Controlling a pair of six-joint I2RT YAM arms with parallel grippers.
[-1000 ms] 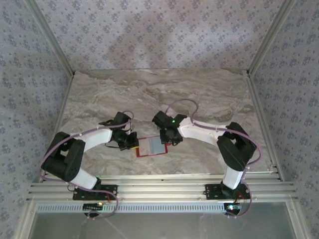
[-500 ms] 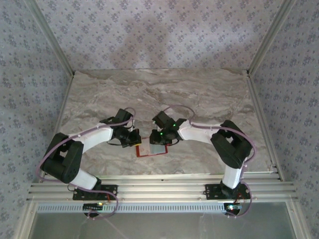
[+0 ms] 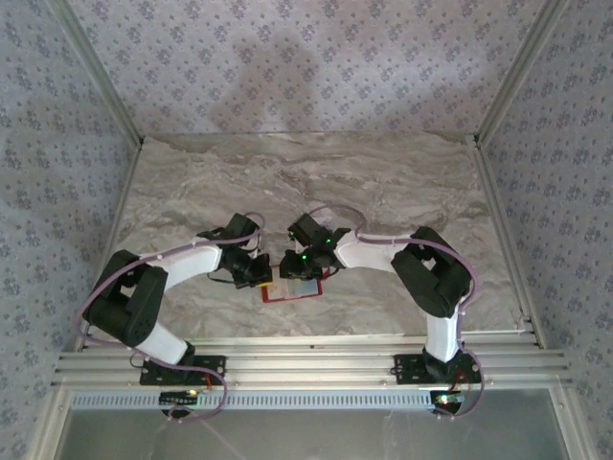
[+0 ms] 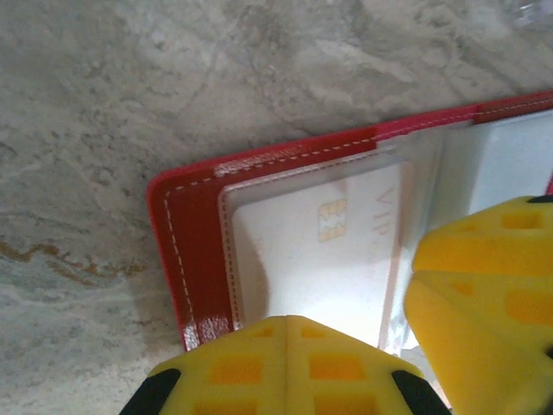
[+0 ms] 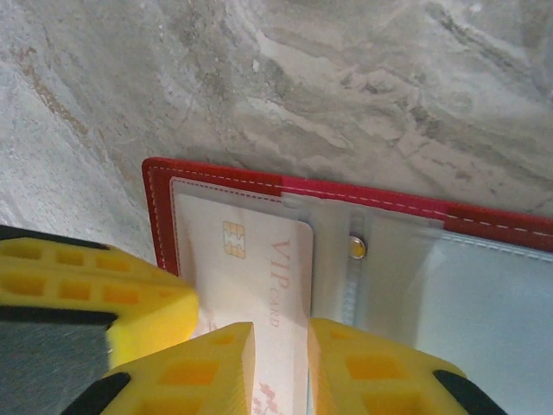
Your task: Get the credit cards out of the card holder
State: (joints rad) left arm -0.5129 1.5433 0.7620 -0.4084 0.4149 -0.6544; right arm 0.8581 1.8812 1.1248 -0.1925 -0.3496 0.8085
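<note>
While the card holder point(image 3: 289, 293) lies open on the bench point(image 3: 383, 182), left hand point(image 4: 288, 330) presses its edge, fingers shut together; right hand point(image 5: 281, 339) straddles a pocketed credit card point(image 5: 246, 272), jaws narrowly apart.

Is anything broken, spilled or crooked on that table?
Nothing stands out. The red card holder lies open and flat on the marble table, a VIP card tucked in its clear pocket. The left claw and right claw both rest close together on it, which merely looks crowded.
</note>
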